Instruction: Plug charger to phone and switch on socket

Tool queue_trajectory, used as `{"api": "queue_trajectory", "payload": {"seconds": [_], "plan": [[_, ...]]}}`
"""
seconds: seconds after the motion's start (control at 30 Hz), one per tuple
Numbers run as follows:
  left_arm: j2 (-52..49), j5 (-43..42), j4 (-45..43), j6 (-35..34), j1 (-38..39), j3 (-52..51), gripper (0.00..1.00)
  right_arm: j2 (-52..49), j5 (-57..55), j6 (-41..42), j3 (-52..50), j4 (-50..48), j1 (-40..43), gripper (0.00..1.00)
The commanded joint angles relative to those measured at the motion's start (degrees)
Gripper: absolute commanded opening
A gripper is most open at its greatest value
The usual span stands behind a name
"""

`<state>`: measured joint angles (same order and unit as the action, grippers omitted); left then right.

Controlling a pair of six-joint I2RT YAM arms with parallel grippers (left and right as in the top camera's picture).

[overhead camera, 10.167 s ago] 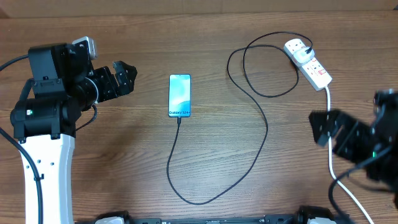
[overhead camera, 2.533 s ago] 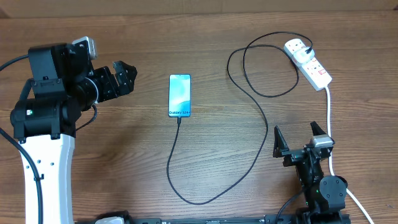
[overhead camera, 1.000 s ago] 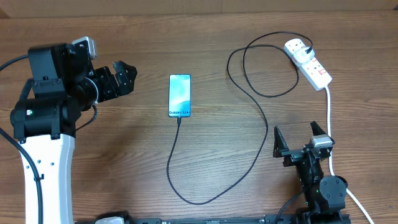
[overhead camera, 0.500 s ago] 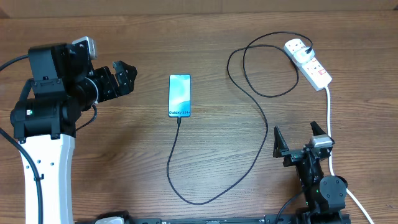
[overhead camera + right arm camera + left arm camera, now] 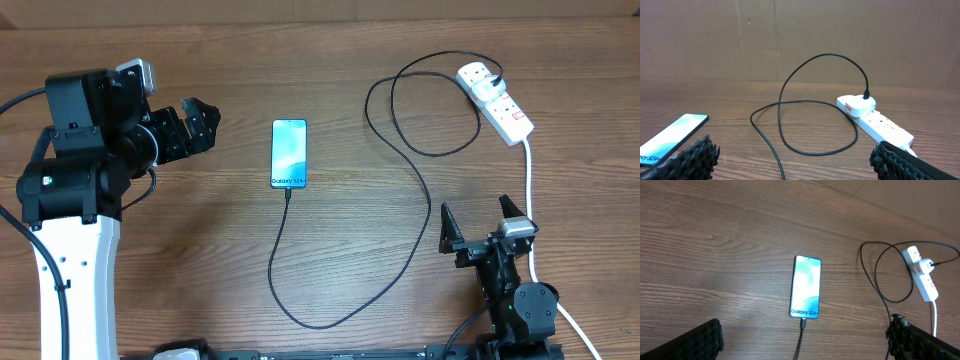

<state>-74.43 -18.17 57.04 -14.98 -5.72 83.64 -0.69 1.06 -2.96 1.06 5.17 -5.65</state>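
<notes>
Your socket (image 5: 497, 100) lies at the upper right of the overhead frame on the table (image 5: 180, 250), long axis slanting down-right, straight up-frame from the right jaws. The left jaws are well apart from it. Both gape, gripping nothing. The charger (image 5: 429, 208) ends at the phone (image 5: 289, 153).

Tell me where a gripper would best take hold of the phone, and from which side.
Probably across its two long edges near mid-length, coming straight down from above. The phone lies flat, screen up, on the table, so only its thin sides offer a grip, and the narrow width suits open jaws. The charger enters its bottom edge, so keep off that end.
</notes>
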Motion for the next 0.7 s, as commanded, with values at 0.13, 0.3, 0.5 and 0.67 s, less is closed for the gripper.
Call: {"api": "queue_trajectory", "payload": {"seconds": [0.13, 0.3, 0.5, 0.67], "plan": [[-0.2, 0.4, -0.3, 0.7, 0.1, -0.2, 1.0, 0.5, -0.1, -0.1, -0.6, -0.3, 0.2, 1.0], [-0.2, 0.4, -0.3, 0.7, 0.1, -0.2, 1.0, 0.5, -0.1, -0.1, -0.6, -0.3, 0.2, 1.0], [-0.2, 0.4, -0.3, 0.7, 0.1, -0.2, 1.0, 0.5, -0.1, -0.1, -0.6, -0.3, 0.2, 1.0], [-0.4, 1.1, -0.3, 0.7, 0.1, -0.2, 1.0, 0.5, -0.1, -0.1, -0.6, -0.3, 0.2, 1.0]]}}
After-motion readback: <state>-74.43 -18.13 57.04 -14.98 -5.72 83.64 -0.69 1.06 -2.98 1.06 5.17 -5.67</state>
